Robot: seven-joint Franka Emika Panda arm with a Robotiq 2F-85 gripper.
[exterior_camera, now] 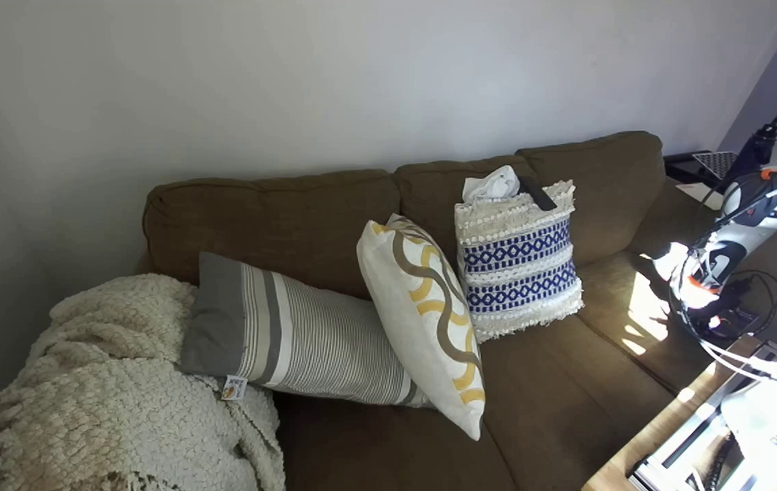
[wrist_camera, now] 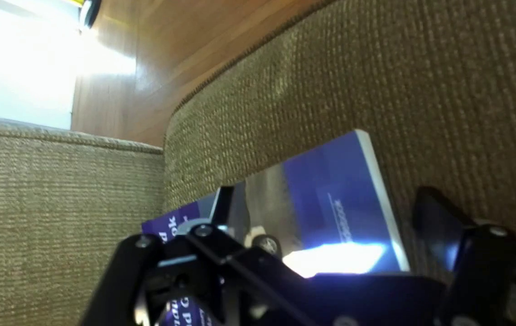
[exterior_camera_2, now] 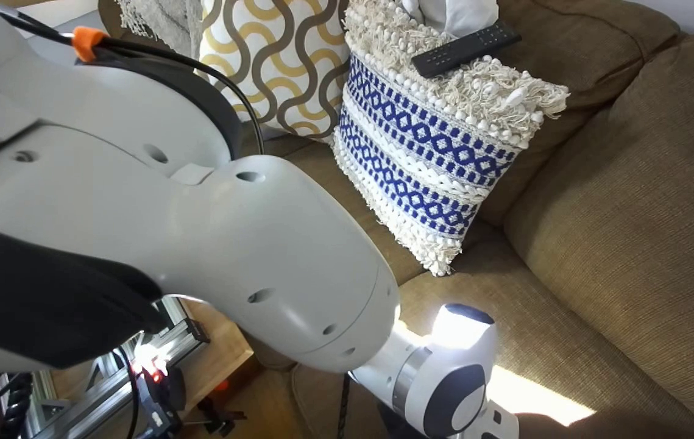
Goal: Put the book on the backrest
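Observation:
The book [wrist_camera: 330, 194] lies flat on brown sofa fabric in the wrist view, with a blue cover, a greyish picture and white page edges. Bright glare covers part of it. I cannot make it out in either exterior view. My gripper [wrist_camera: 325, 210] is open above the book, one finger over the cover and the other beyond the white edge, above the fabric. Nothing shows clamped between the fingers. In an exterior view the arm's hand end [exterior_camera_2: 462, 390] is low over the sofa seat. The brown backrest [exterior_camera: 279, 218] runs along the wall; it also shows in an exterior view [exterior_camera_2: 645, 177].
A blue-and-white fringed cushion [exterior_camera: 518, 266] leans on the backrest with a black remote [exterior_camera_2: 468, 49] and white cloth [exterior_camera: 494, 184] at its top. A wavy-patterned cushion [exterior_camera: 422, 320], striped cushion [exterior_camera: 333, 341] and cream blanket [exterior_camera: 108, 382] lie alongside. A wooden table [exterior_camera_2: 219, 347] stands in front.

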